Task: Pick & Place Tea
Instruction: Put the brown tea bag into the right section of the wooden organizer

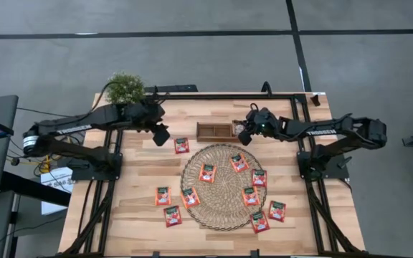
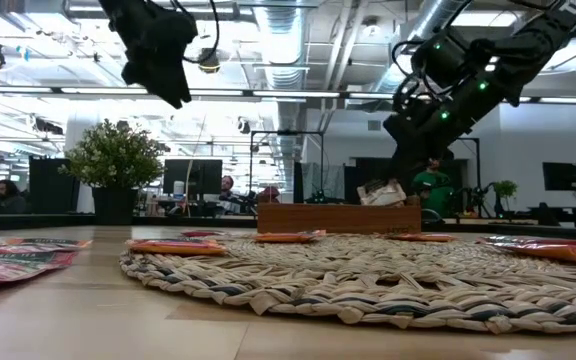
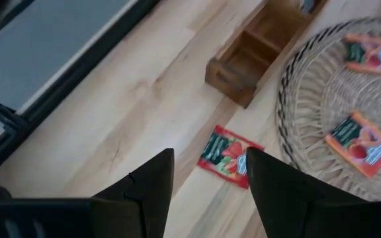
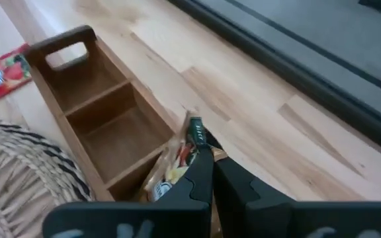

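Note:
Several red-orange tea sachets lie flat on the round woven mat (image 1: 224, 188) and on the table around it, one (image 1: 181, 145) just left of the mat's far edge. The small wooden tray (image 1: 214, 130) stands beyond the mat. My right gripper (image 4: 197, 149) is over the tray's right end, shut on one tea sachet (image 4: 172, 168). Raised above the table's far left part, my left gripper (image 3: 207, 178) is open and holds nothing. The lone sachet (image 3: 227, 155) lies on the table well below it. My right gripper pinches one tea sachet between its two fingers at the sachet's upper edge (image 4: 194, 129). The fingers slant down from the table's right side. The sachet hangs below the fingertips into the tray's right-end compartment (image 4: 127, 142). Whether it touches the tray's floor I cannot tell.
A potted plant (image 1: 125, 87) stands at the far left corner, just behind my left arm. Black frame rails run along the table's far edge (image 1: 221, 94) and down both sides. Loose sachets (image 1: 167, 206) lie left of the mat, others (image 1: 268, 216) near its right front.

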